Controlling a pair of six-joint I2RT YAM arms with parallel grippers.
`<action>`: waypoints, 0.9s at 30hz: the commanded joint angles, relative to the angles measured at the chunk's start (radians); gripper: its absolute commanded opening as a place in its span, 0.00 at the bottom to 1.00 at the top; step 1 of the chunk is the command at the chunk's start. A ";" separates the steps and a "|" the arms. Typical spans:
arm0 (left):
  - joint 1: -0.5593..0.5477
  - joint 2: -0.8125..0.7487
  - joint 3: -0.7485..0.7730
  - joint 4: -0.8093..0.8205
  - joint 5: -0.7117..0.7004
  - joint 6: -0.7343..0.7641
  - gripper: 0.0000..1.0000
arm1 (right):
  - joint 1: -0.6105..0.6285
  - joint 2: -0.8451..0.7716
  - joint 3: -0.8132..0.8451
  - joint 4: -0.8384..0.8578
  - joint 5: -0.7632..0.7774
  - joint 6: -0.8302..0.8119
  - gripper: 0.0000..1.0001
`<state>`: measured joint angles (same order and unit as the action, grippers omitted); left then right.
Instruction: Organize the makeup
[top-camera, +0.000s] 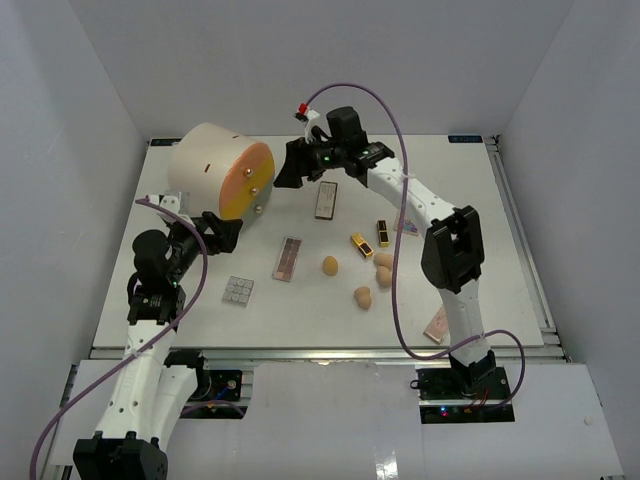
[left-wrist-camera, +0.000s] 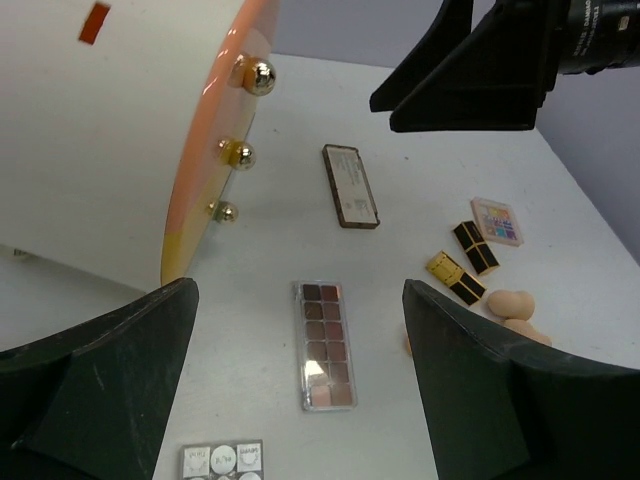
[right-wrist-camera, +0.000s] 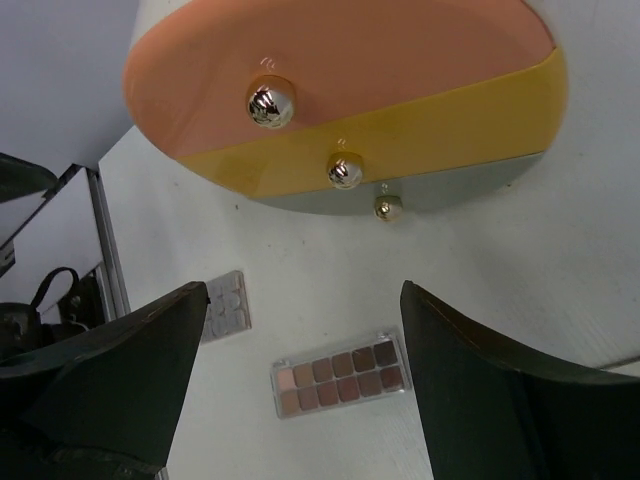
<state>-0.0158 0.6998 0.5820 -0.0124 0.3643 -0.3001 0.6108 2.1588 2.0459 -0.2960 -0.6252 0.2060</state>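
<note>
The makeup lies on the white table. A long brown palette (top-camera: 288, 258) lies centre-left, with a grey palette (top-camera: 238, 290) nearer, a dark palette (top-camera: 326, 199) farther back and a pinkish palette (top-camera: 441, 322) front right. A multicolour palette (top-camera: 408, 225) is partly hidden by the arm. Two gold-and-black lipsticks (top-camera: 361, 245) (top-camera: 383, 232) lie beside several tan sponges (top-camera: 384, 260). My right gripper (top-camera: 285, 170) is open and empty, hovering just in front of the cylinder's drawer face (right-wrist-camera: 380, 60). My left gripper (top-camera: 228, 232) is open and empty, below the cylinder, facing the brown palette (left-wrist-camera: 326, 343).
The big cream cylinder (top-camera: 205, 165) lies on its side at the back left, its orange, yellow and grey drawers with gold knobs (right-wrist-camera: 270, 103) shut. My right arm stretches across the table over the multicolour palette. Walls close in on three sides.
</note>
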 joint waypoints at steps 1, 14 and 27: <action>-0.004 -0.013 0.025 -0.144 -0.056 0.021 0.93 | 0.046 -0.004 0.066 0.117 0.075 0.188 0.82; -0.004 -0.014 0.022 -0.141 -0.095 0.019 0.93 | 0.083 0.140 0.139 0.278 0.150 0.334 0.69; -0.004 -0.021 0.019 -0.142 -0.110 0.019 0.93 | 0.084 0.200 0.189 0.363 0.120 0.364 0.64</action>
<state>-0.0158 0.6964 0.5823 -0.1511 0.2693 -0.2882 0.6895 2.3508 2.1693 -0.0284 -0.4930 0.5429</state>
